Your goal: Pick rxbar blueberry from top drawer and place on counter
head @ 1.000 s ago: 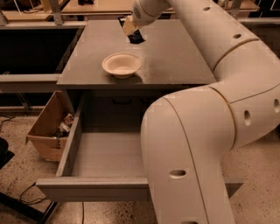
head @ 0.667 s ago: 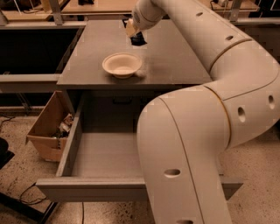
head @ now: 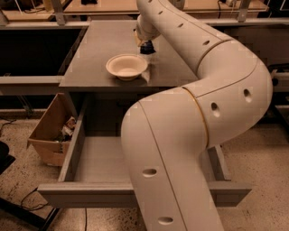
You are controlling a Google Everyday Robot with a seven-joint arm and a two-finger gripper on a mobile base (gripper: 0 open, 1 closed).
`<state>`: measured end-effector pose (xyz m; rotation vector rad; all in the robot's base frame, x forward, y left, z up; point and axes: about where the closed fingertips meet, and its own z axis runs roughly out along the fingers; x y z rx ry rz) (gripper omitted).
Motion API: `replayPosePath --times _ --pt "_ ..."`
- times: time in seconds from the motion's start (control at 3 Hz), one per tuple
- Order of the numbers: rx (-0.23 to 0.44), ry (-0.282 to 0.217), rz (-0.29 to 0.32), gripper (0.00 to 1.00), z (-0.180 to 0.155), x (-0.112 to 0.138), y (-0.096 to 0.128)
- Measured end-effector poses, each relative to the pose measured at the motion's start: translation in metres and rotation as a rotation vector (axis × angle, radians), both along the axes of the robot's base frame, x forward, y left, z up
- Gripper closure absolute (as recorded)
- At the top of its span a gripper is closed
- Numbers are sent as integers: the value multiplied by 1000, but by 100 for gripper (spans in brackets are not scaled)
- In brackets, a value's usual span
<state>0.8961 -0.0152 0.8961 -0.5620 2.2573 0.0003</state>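
Nearest is the one top drawer (head: 96, 159), pulled wide open, its grey floor bare where it shows and its flat front panel towards the viewer. The robot's one thick cream arm (head: 198, 113) rises in front of the drawer's right half and hides it. To the left of the drawer one brown cardboard box (head: 47, 131) stands on the speckled floor with some small packets inside. Farther off lies the grey desk (head: 106, 43), carrying one pale bowl (head: 127, 66) near its front edge. Just beyond and to the right of the bowl the gripper (head: 145, 43) hangs low over the desk, its jaws closed on the one rxbar blueberry (head: 147, 47), a small dark bar just above the surface. At the far edge runs one light wooden bench (head: 113, 5).
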Motion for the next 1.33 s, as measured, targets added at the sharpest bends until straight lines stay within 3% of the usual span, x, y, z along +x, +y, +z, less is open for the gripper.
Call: replayPosePath --times 0.33,0.67,1.33 --pt "-1 0 -6 81 0 0 -2" --pt "-1 0 -6 50 0 0 -2" --pt "-1 0 -6 4 0 0 -2"
